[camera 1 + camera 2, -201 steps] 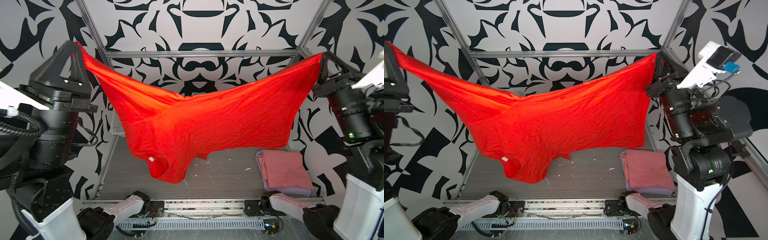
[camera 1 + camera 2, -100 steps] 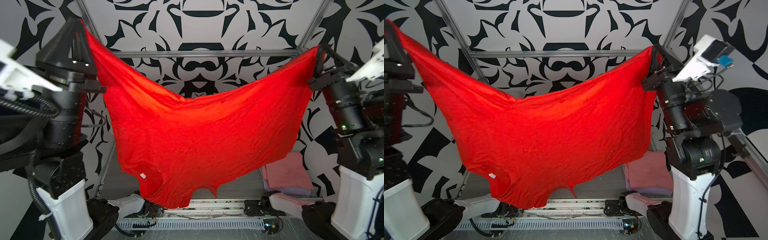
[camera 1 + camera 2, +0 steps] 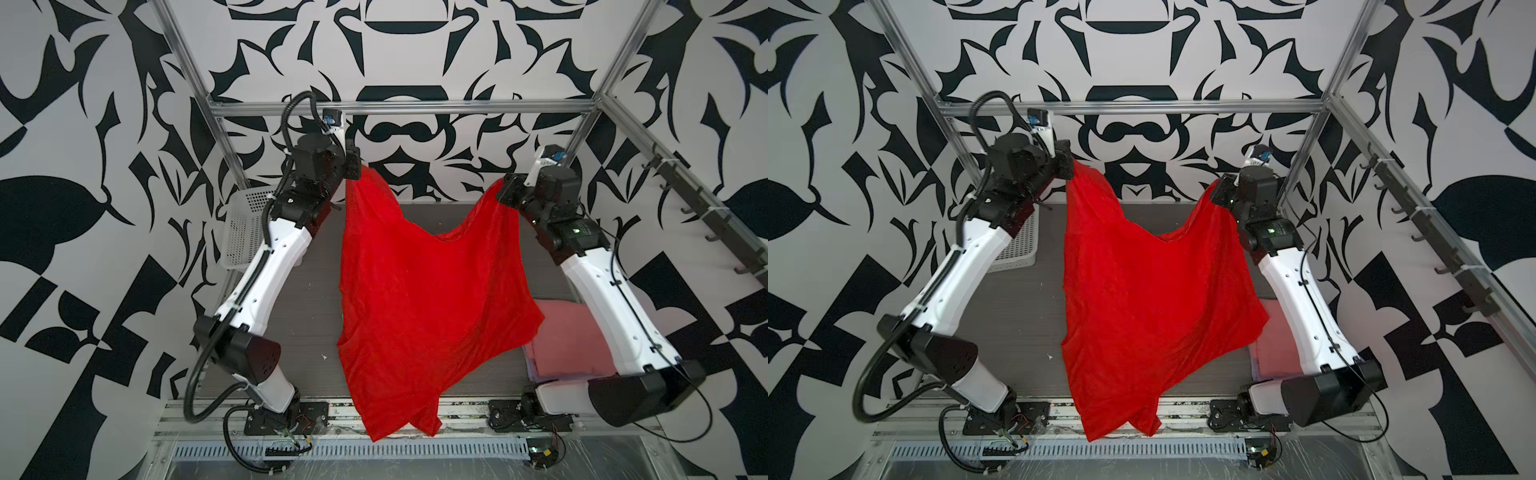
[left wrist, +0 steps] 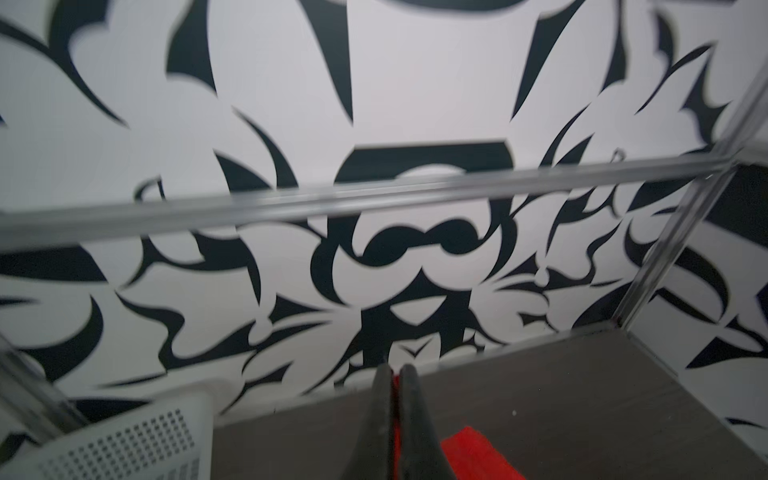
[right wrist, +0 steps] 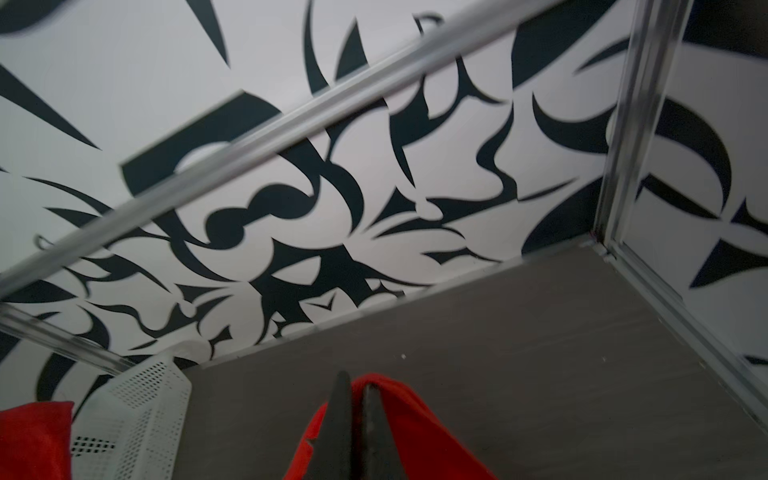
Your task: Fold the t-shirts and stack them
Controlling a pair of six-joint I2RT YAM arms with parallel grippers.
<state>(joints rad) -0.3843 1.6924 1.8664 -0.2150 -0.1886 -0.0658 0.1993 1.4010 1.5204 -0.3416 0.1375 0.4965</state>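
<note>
There, left gripper (image 3: 353, 169) at eleven o'clock, right gripper (image 3: 501, 192) at one, each pinched tight on the red t-shirt (image 3: 415, 291); it hangs slack between them.

The bench (image 3: 307, 316) is a dark grey-brown ribbed slab, shown in both top views. At its far left corner stands a white perforated plastic basket (image 3: 241, 232). Near the front right corner lies a folded dusty pink cloth t-shirt (image 3: 569, 336), stacked on a folded pale lavender cloth t-shirt (image 3: 530, 370) whose edge peeks out beneath it. A bright red cloth t-shirt (image 3: 415, 311) hangs over the middle. Whether its lower end rests on the bench cannot be told. A few small white specks (image 3: 323, 356) dot the bare surface.
</note>
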